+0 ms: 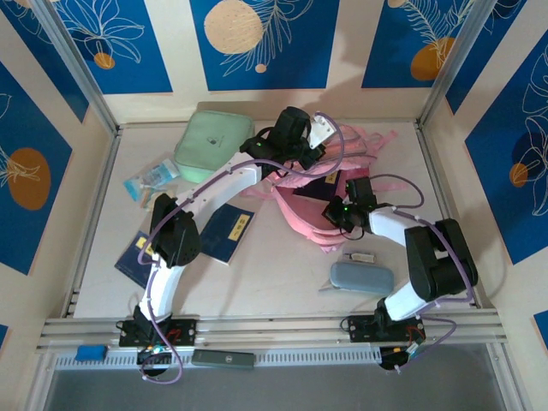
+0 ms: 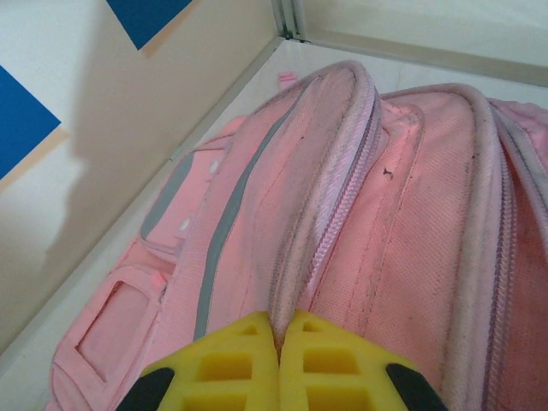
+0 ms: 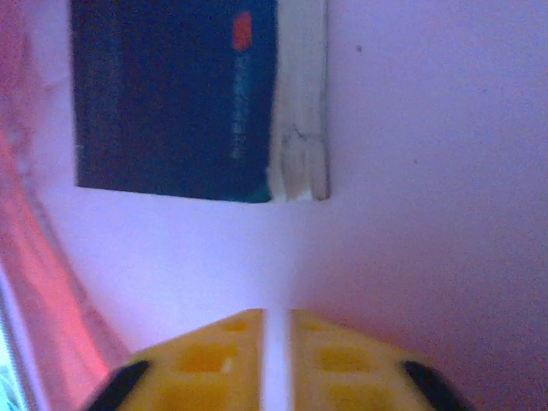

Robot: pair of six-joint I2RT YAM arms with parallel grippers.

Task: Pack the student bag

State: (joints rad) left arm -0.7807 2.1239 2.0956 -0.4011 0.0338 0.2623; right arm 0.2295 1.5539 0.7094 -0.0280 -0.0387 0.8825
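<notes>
Pale tabletop (image 1: 282, 282) is lying inside a booth whose walls are carrying blue panels with white leaf drawings and orange circles. On it, the student bag (image 1: 370, 150) is lying open at the far side, a little right of the middle, and both of your arms are reaching to it.

Your left gripper (image 1: 328, 139) is coming over the bag from the left. In the left wrist view its yellow fingers (image 2: 223, 368) are pressing together on the raised zip rim of the student bag (image 2: 411, 214), so the left gripper (image 2: 278, 330) is pinching this pink edge. Beyond the fingers, the bag is showing a grey stripe and a pale front panel.

Your right gripper (image 1: 336, 212) is sitting at the near side of the bag, low in its opening. In the right wrist view its fingers are standing almost together, with a thin pale line between them; the right gripper (image 3: 276, 330) is not holding any fabric there. Ahead of it, a dark blue book (image 3: 171, 94) with a red mark and white page edges is lying on a pinkish surface, apart from the fingers.

Just left of the bag, a mint green zip case (image 1: 214, 141) is resting at the far side. Nearer to you, a clear packet (image 1: 152, 180) and two dark blue notebooks (image 1: 227, 231) (image 1: 137, 253) are lying on the left. On the right, a grey-blue oblong case (image 1: 361, 276) is lying near the right arm.
</notes>
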